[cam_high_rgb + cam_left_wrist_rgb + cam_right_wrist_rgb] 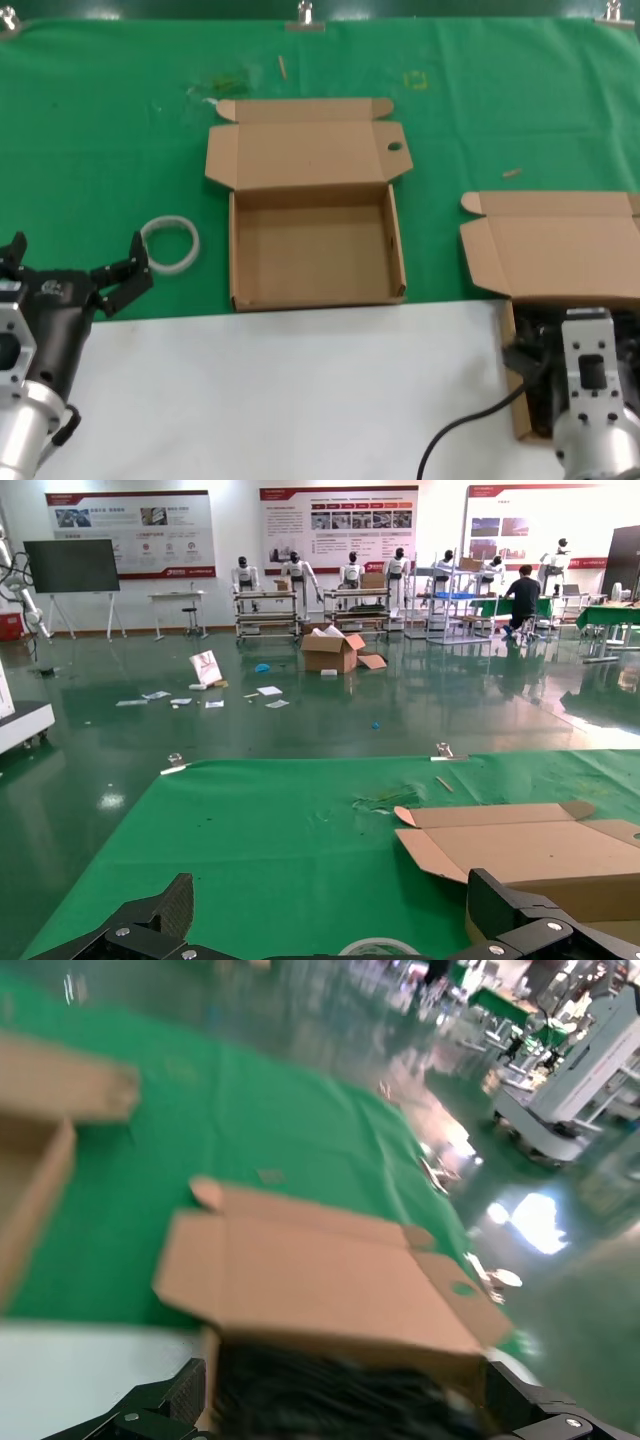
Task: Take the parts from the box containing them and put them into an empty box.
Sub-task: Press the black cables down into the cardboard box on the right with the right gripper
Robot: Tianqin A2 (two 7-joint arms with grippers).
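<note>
The empty box [315, 255] lies open mid-table, its lid back and a holed flap [394, 147] at its side; it also shows in the left wrist view [530, 855] and the right wrist view [30, 1160]. The box with the parts [560, 250] is at the right, lid open. Black cords [340, 1390] fill it; in the head view they show as a dark mass [530, 325]. My right gripper [575, 400] [350, 1420] is open just over the cords, holding nothing. My left gripper [75, 262] [340, 920] is open and empty at the left.
A white tape ring [170, 243] [378, 946] lies on the green cloth [120, 150] just right of the left gripper. A white surface [300, 390] covers the near table. A black cable [450, 440] trails beside the right arm.
</note>
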